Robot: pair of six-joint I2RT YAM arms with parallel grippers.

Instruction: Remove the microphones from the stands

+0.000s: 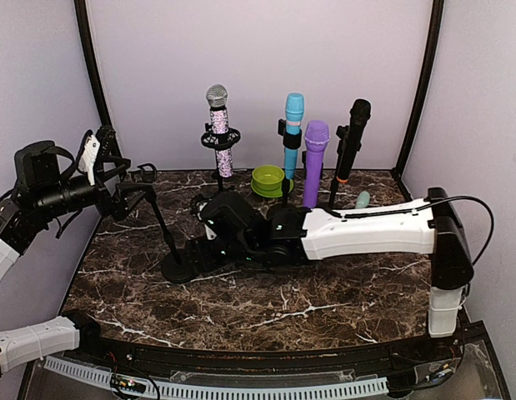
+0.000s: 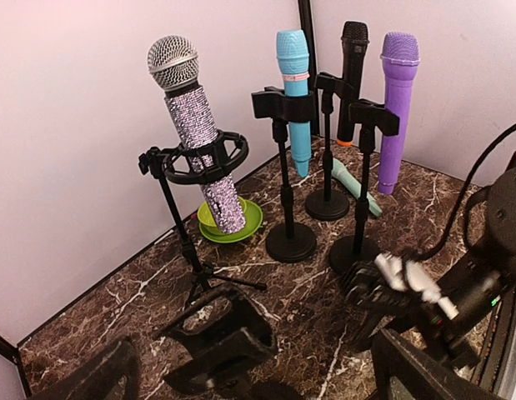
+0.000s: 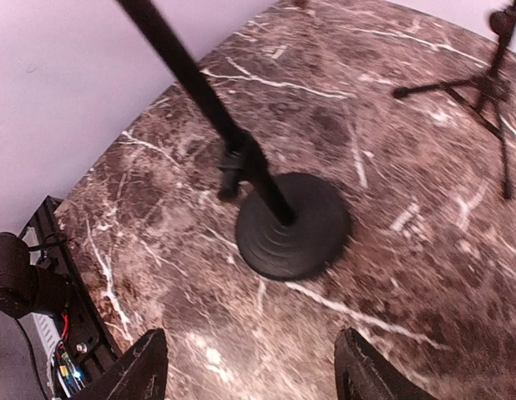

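Four microphones stand in holders at the back. A glittery silver microphone (image 1: 218, 125) (image 2: 195, 125) sits in a ring mount on a tripod. A blue microphone (image 1: 293, 133) (image 2: 294, 83), a purple one (image 1: 314, 162) (image 2: 398, 100) and a black one (image 1: 353, 137) (image 2: 352, 67) sit in clips. An empty stand with a round base (image 1: 178, 268) (image 3: 291, 225) leans left. My right gripper (image 1: 197, 250) (image 3: 256, 375) hangs open just beside that base, holding nothing. My left gripper (image 1: 97, 152) (image 2: 258, 371) is raised by the left wall, open and empty.
A teal microphone (image 1: 362, 198) (image 2: 353, 185) lies on the marble table behind the stands. A green bowl (image 1: 268, 181) (image 2: 232, 225) sits at the back centre. The tripod's legs (image 3: 483, 92) spread near the round base. Walls close the left, back and right sides.
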